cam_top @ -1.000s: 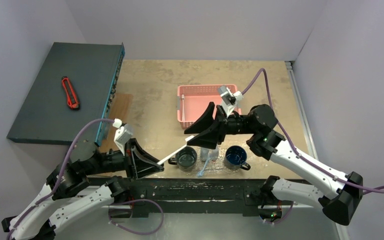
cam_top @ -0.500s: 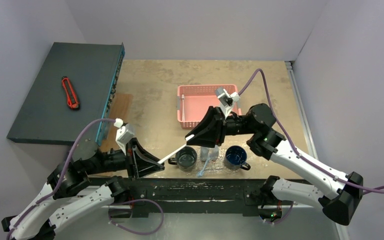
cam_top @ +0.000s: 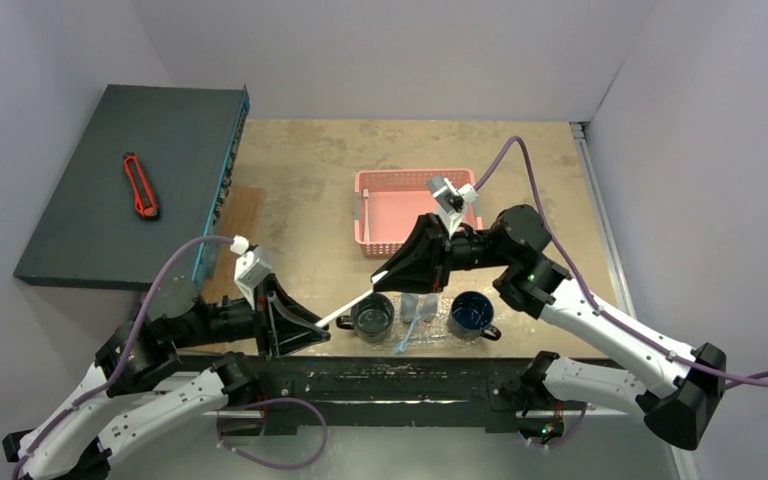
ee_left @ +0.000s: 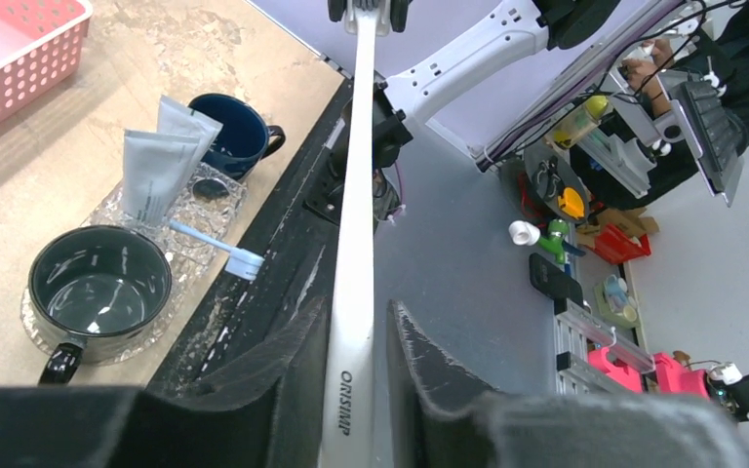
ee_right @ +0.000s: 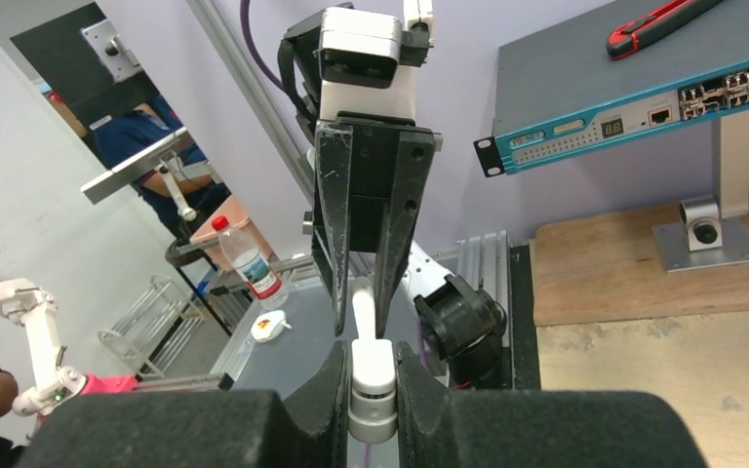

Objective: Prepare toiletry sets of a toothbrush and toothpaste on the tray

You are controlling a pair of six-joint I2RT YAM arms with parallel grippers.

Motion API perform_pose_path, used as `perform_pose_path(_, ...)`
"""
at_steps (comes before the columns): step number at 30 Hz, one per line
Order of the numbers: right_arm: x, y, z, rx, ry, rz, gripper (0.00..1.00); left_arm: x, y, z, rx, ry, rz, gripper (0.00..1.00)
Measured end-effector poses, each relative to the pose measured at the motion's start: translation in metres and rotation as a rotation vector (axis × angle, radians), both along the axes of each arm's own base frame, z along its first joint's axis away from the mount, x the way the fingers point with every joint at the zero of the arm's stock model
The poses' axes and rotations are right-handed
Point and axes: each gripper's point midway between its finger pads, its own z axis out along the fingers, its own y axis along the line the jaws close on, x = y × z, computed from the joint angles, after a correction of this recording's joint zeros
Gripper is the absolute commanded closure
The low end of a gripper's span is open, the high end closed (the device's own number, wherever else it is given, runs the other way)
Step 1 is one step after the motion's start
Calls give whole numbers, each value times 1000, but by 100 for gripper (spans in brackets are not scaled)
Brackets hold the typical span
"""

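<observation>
Your left fingers (ee_left: 285,382) are opening around one end and your right fingers (ee_right: 330,385) pinch the other end of the same white toothbrush (ee_left: 356,244), held in the air near the dark green mug (cam_top: 372,316).

Count by kind, as observed.

Dark ceramic mugs: two, namely one dark green mug (ee_left: 98,288) and one blue mug (ee_left: 239,136).
Silvery-grey squeeze tubes: two, a front tube (ee_left: 151,174) and a rear tube (ee_left: 187,122).
Slim plastic toothbrushes: two, namely one white toothbrush (ee_left: 351,244) and one pale-blue toothbrush (ee_left: 205,240).
Transparent bumpy oval plastic tray (ee_left: 187,261): one.
Pink perforated rectangular plastic basket (cam_top: 400,205): one, holding one slim pale item (cam_top: 366,207), kind not determinable.
Red utility knife (cam_top: 140,186): one.
Flat dark grey equipment box (cam_top: 100,220): one.
</observation>
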Motion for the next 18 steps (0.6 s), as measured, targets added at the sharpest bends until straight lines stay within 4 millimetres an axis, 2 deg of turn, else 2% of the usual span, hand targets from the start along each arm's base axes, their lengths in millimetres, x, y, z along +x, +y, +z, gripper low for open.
perform_pose_path(5,0,-2,-5,-26,-11,-9,100,4,0,0,9,-13,15,45)
perform_pose_path(11,-1,-9,-9,-63,-32,-60,100,7,1,2,10,-25,35,32)
perform_pose_path(18,0,-18,-4,-124,-82,-169,100,16,5,5,14,-39,93,13)
